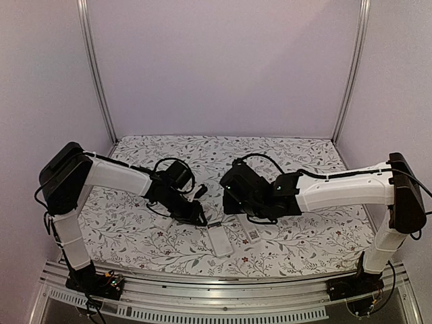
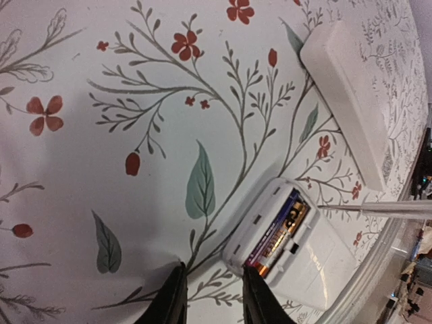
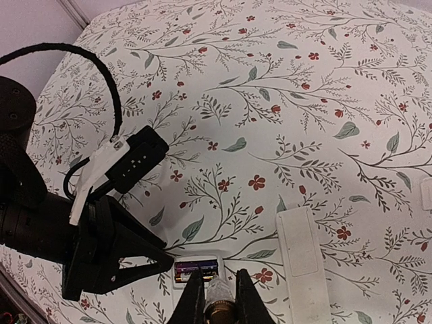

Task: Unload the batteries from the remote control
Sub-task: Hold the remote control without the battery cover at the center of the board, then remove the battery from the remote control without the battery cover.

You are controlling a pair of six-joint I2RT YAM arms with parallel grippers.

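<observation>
The batteries lie side by side in the open bay of the remote, dark-cased with an orange end showing. The remote lies flat on the flowered bench; in the top view it is at 6 o'clock from the bench's middle, near the front edge. A white slab lies flat near the remote but apart from it, at 3 o'clock from the remote in the right wrist view.

The left fingers stand partly apart with only bench between them and hold nothing. In their own view the bay end of the remote is just beside them at 2 o'clock.

The right fingers are closed on a thin grey tool. In the left wrist view the tool runs in from 3 o'clock and ends at the bay's edge. Whether its tip touches the remote cannot be told. In the right wrist view the bay shows just past these fingertips, a little to the left.

In the top view the left arm rises from its base at 7 o'clock, and its forearm slopes down toward the middle. The right arm rises at 5 o'clock, with its forearm running nearly level toward 9 o'clock and its wrist bent down over the remote.
</observation>
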